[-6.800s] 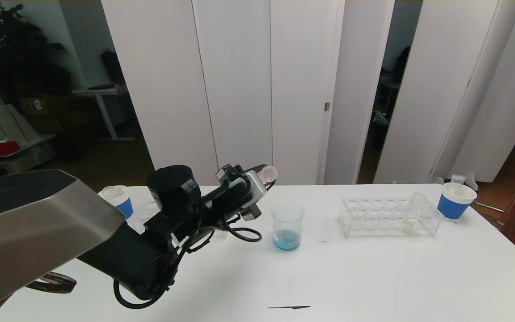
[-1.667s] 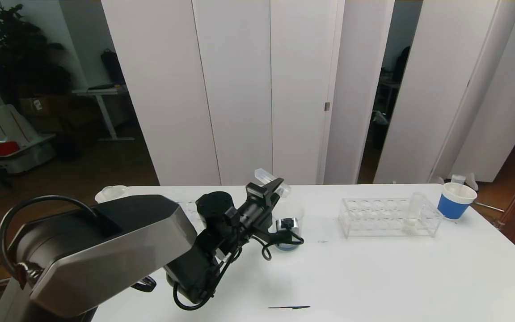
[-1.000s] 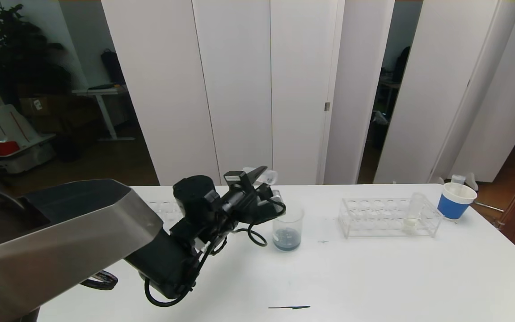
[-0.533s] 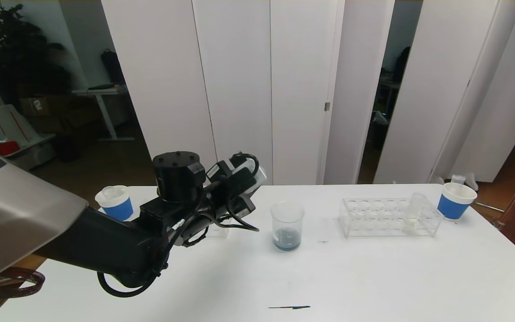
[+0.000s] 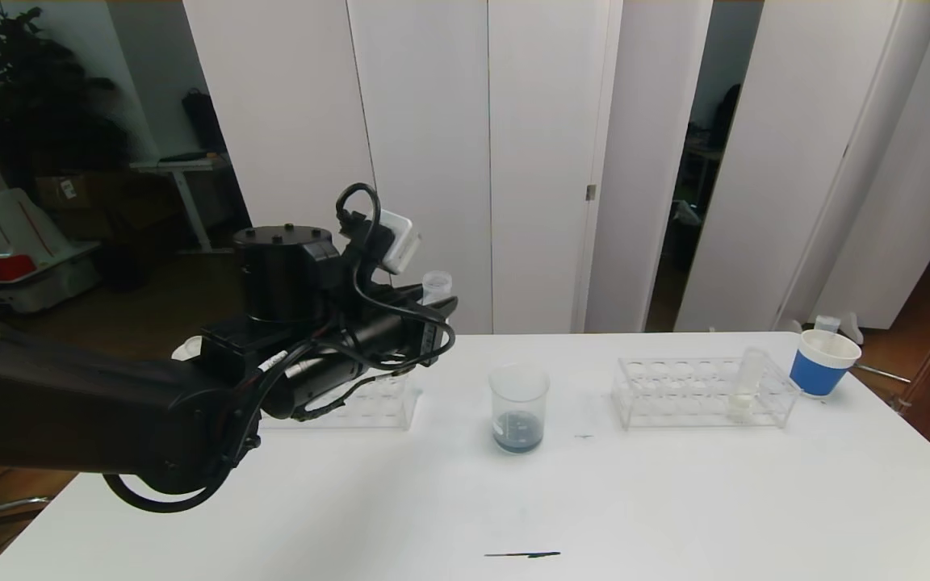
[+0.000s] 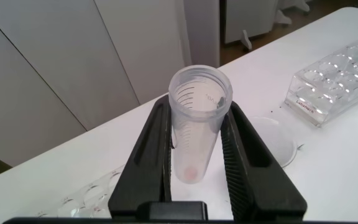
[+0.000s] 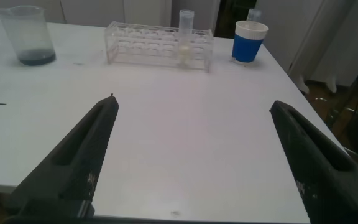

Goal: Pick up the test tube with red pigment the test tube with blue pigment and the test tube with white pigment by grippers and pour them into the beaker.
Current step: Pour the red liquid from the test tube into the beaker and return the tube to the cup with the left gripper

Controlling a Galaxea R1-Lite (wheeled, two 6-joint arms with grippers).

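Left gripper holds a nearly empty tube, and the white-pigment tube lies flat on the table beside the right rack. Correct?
Not quite. The white-pigment tube stands upright in the right rack, as the right wrist view shows. The left gripper does hold a nearly empty tube.

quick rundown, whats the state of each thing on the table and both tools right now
left tool: shut on a nearly empty tube, held upright
right tool: open, empty
beaker: upright, dark blue liquid at bottom
white pigment tube: standing in the right rack
blue cup: upright
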